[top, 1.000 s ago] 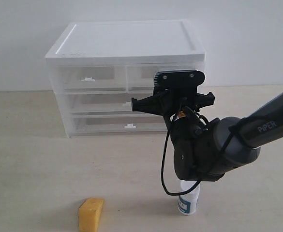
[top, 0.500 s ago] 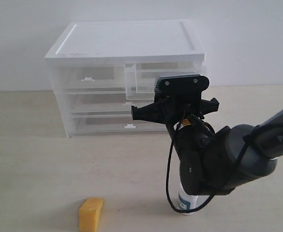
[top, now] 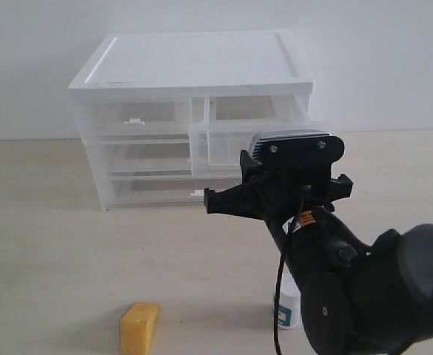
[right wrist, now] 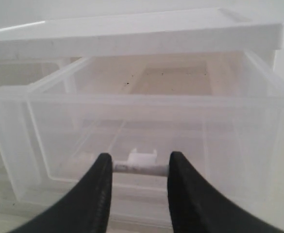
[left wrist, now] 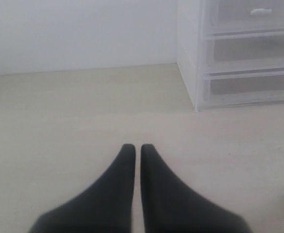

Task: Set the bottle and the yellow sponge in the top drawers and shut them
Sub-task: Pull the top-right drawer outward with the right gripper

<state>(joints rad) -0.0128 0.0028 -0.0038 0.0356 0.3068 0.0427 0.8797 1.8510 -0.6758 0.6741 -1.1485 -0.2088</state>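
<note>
The top right drawer (top: pixel 235 140) stands pulled well out of the white cabinet (top: pixel 194 63), and nothing lies inside it (right wrist: pixel 146 102). My right gripper (right wrist: pixel 139 165) is shut on its small white tab handle (right wrist: pixel 142 168), one finger at each end. The top left drawer (top: pixel 135 118) is closed. The bottle (top: pixel 286 310) stands on the table, partly hidden behind my right arm (top: pixel 349 296). The yellow sponge (top: pixel 139 328) lies near the front edge, left of the bottle. My left gripper (left wrist: pixel 138 148) is shut and empty over bare table, left of the cabinet (left wrist: pixel 243 58).
Two full-width drawers (top: pixel 149 174) below the top ones are closed. A white wall rises behind the cabinet. The beige tabletop (top: pixel 46 244) stretches in front of and beside the cabinet.
My right gripper has drawn back toward the front, pulling the top right drawer from closed to well out. The arm now covers more of the bottle.
</note>
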